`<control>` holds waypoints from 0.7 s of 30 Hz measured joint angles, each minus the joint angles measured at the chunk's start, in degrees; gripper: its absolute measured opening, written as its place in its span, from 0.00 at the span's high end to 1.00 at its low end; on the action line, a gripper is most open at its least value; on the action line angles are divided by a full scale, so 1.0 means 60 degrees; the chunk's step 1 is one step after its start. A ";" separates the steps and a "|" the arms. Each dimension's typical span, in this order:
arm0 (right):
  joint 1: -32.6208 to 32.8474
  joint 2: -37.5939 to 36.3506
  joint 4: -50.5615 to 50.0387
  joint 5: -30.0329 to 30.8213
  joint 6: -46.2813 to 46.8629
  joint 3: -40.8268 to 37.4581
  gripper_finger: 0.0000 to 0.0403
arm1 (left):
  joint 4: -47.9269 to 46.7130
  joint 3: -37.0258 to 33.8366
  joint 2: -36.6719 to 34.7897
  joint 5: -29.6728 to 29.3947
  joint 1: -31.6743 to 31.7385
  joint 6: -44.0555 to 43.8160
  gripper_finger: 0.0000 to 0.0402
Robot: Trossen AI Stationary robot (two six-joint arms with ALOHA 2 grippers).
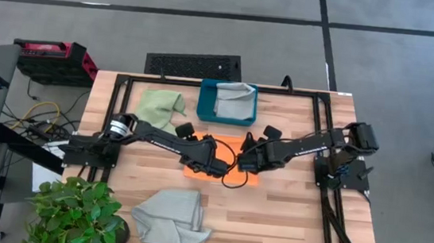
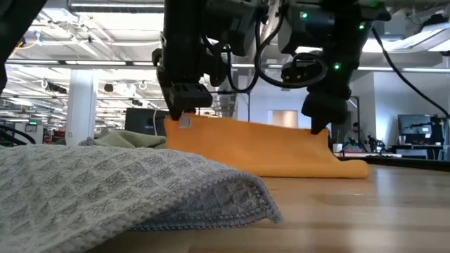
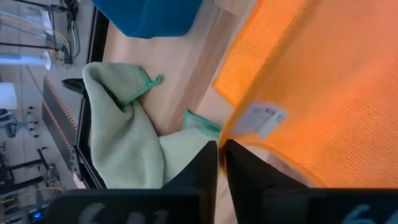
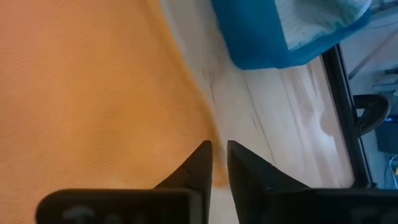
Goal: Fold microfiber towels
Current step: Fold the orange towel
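Landmark: teal tray (image 1: 204, 111) at the table's far edge.

Light green towel (image 1: 163, 105) lies just left of the tray, crumpled, not folded. Left gripper (image 1: 214, 167) is in front of the tray, over the orange towel (image 1: 231, 145); its fingers (image 3: 205, 163) stand almost together with a thin slit between them, right at the towel's tagged edge. They still pinch the cloth. The orange towel sits directly in front of the tray, mid-table; in the low view one long edge is raised between the two grippers, so it looks mid-fold, not laid flat. Right gripper (image 1: 247, 161) is in front of the tray too, at the towel's other end, fingers (image 4: 198, 163) narrowly apart at the cloth's edge; grip unclear. A pale grey towel (image 1: 233, 101) rests inside the tray, apparently folded and done. Second grey towel (image 1: 169, 217) lies well in front of the tray at the near table edge, rumpled.

Judgement: one done, one under way, two untouched.
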 joint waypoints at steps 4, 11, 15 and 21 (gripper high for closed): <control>-0.0223 0.0000 0.0050 0.0004 -0.0011 0.0000 0.76 | -0.0007 0.0000 0.0000 -0.0014 0.0194 0.0133 0.84; -0.0473 0.0000 0.0063 0.0011 0.0049 0.0000 0.62 | -0.0079 0.0000 0.0000 -0.0051 0.0326 0.0508 0.71; -0.0291 -0.0079 -0.0034 0.0014 0.0079 0.0000 0.58 | -0.0788 0.0000 0.0000 -0.0046 0.0101 0.0025 0.68; 0.0681 -0.0727 -0.0313 -0.0388 0.0722 0.0011 0.56 | -0.0822 -0.0184 0.0000 0.1096 -0.0927 0.1330 0.70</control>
